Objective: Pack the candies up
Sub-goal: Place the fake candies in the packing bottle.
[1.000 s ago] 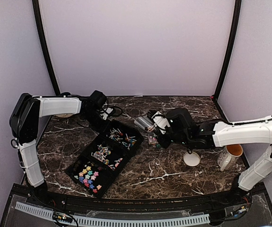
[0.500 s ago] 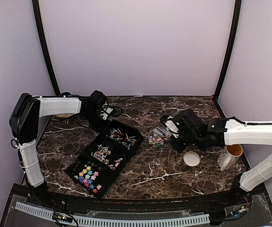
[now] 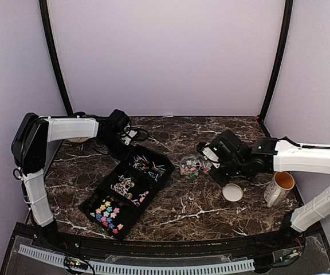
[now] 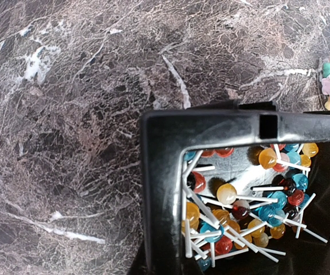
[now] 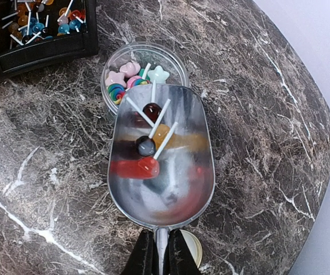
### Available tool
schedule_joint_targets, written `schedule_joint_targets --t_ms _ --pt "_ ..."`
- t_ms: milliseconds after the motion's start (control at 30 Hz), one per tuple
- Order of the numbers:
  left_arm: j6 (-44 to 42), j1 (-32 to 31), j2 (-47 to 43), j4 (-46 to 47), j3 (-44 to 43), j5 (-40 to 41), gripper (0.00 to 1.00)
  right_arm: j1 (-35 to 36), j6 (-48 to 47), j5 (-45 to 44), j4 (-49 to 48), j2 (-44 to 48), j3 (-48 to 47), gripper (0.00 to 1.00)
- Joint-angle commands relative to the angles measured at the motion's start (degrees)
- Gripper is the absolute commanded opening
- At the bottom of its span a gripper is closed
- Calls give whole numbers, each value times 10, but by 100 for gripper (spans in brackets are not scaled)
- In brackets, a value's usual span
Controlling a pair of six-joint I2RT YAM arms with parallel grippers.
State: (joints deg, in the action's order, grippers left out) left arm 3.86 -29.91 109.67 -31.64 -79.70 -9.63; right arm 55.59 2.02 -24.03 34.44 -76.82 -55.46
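A black three-part tray (image 3: pixel 99 195) holds the candies: lollipops (image 3: pixel 149 166) in the far part, small swirl lollipops (image 3: pixel 128 188) in the middle, coloured stars (image 3: pixel 107 215) in the near part. My left gripper (image 3: pixel 125 144) is at the tray's far corner, its jaws closed on the tray wall (image 4: pixel 164 172) beside the lollipops (image 4: pixel 245 206). My right gripper (image 5: pixel 161 255) is shut on the handle of a metal scoop (image 5: pixel 176 189) holding several lollipops (image 5: pixel 148 154). The scoop's tip lies over a small clear cup (image 5: pixel 110 66) of star candies (image 5: pixel 132 70).
A round tan lid (image 3: pixel 232 192) lies on the marble just under my right gripper, also showing in the right wrist view (image 5: pixel 192 245). A mug (image 3: pixel 279 188) stands at the right edge. Cables lie behind the tray at the back left.
My right arm has carried the scoop to the right, at about the same height. The left arm has not moved.
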Motion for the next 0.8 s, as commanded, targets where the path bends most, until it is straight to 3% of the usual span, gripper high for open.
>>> schedule_joint_targets --t_ms 0,767 --pt "10 0 -49 18 -1 -21 0 -4 -6 -3 7 -15 -27 0" --pt "10 -1 -48 18 -1 -21 0 -5 -52 -8 51 -86 -92 0"
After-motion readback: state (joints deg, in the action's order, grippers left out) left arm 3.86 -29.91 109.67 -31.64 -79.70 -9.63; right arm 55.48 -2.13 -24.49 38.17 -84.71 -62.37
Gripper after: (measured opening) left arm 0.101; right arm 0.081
